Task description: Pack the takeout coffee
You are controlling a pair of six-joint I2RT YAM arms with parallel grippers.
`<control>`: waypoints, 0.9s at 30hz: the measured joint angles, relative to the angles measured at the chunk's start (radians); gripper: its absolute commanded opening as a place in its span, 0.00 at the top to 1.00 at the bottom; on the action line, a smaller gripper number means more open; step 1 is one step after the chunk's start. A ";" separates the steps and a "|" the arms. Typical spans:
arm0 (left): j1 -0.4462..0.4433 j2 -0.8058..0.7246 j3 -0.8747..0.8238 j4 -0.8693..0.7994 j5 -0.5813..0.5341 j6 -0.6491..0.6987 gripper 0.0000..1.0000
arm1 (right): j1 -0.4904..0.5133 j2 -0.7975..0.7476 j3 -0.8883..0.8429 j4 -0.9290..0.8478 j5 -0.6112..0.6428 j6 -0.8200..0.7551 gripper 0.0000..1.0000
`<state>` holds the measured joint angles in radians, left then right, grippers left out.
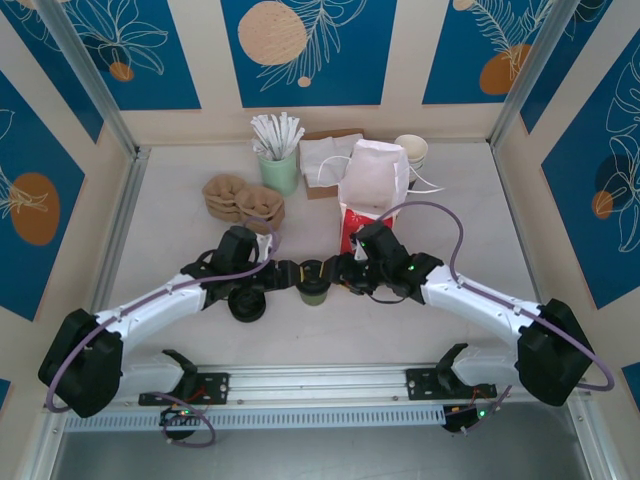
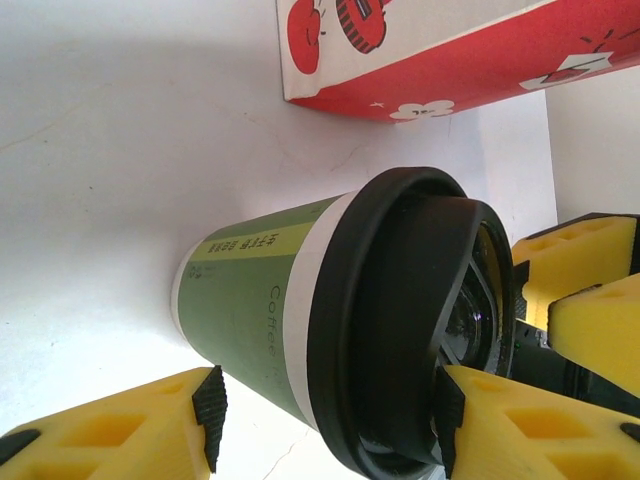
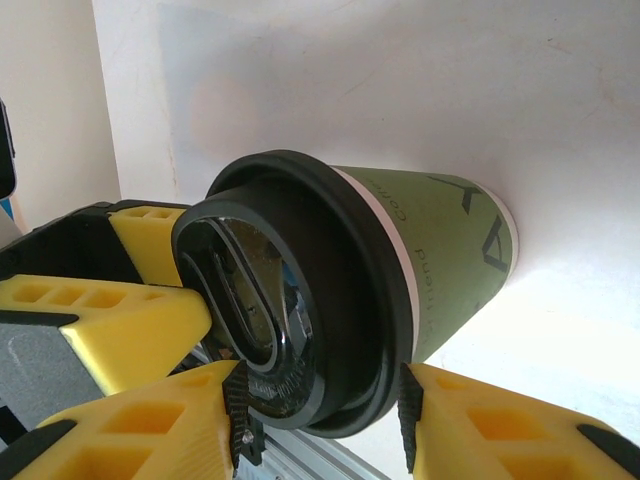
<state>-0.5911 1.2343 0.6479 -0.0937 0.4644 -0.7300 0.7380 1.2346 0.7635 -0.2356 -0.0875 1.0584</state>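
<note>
Much of the red-and-white paper bag [image 2: 480, 70] is cropped from my left wrist view. Near it on the desk [image 1: 170, 220] the takeout coffee [image 1: 313, 281] stands upright, lid [image 3: 290, 300] up; I read "Coffee", the smaller print not. Right pincer [image 3: 320, 412] clamps its lid; left pincer [image 2: 330, 412] straddles it, grip unclear.

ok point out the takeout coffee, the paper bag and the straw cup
takeout coffee [image 2: 240, 310], left wrist view, green wall
paper bag [image 1: 375, 172], top view, white upper part
straw cup [image 1: 279, 176], top view, green wall
</note>
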 measured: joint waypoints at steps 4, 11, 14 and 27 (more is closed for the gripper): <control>0.000 0.002 0.000 0.001 0.006 0.000 0.44 | 0.001 0.008 0.003 0.000 0.003 0.000 0.53; 0.000 0.007 0.000 0.010 0.018 0.000 0.47 | 0.003 0.016 0.004 -0.001 0.010 0.000 0.54; 0.000 0.016 0.000 0.025 0.026 -0.001 0.49 | 0.003 0.025 0.008 -0.004 0.012 0.000 0.56; 0.000 0.052 -0.014 0.113 0.052 -0.002 0.53 | 0.003 0.038 0.010 -0.019 0.032 0.000 0.61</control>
<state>-0.5911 1.2861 0.6342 0.0193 0.5167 -0.7319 0.7406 1.2724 0.7731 -0.2543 -0.0551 1.0588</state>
